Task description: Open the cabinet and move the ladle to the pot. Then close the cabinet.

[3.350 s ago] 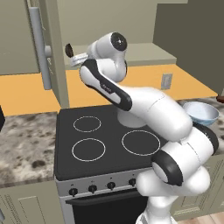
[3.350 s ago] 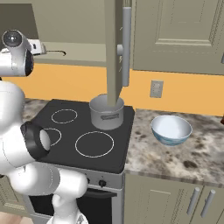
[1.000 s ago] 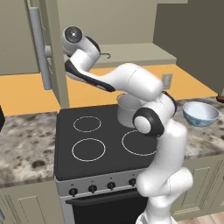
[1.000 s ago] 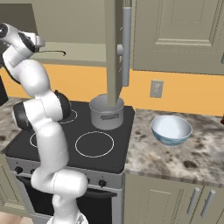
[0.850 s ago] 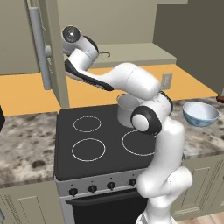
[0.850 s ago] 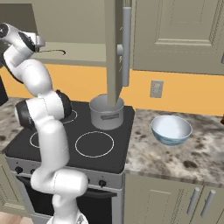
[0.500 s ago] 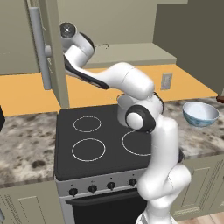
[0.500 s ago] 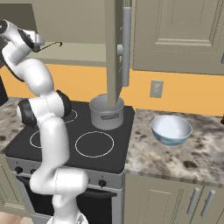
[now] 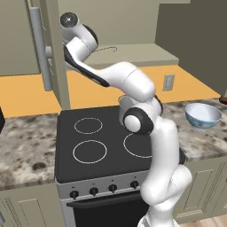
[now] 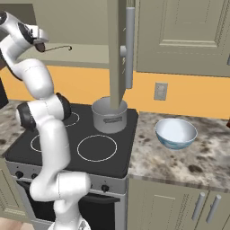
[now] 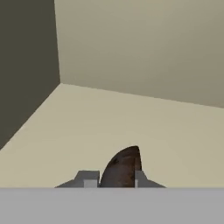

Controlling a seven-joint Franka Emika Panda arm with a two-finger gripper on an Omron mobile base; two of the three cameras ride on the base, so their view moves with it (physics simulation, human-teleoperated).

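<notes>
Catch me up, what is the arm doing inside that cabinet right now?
The arm has reached up into the open cabinet, and its fingers are closed around the ladle's bowl end on the shelf. The ladle lies with its thin hooked handle pointing away from the hand. The pot waits on the stove's back burner, below the open door. The ladle is not yet carried out, and the cabinet doors are open.

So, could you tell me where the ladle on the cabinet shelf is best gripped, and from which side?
At its bowl end, coming in through the open door. The ladle lies flat, its hooked end pointing deeper inside, and the gripper is closed on the dark bowl end.
</notes>
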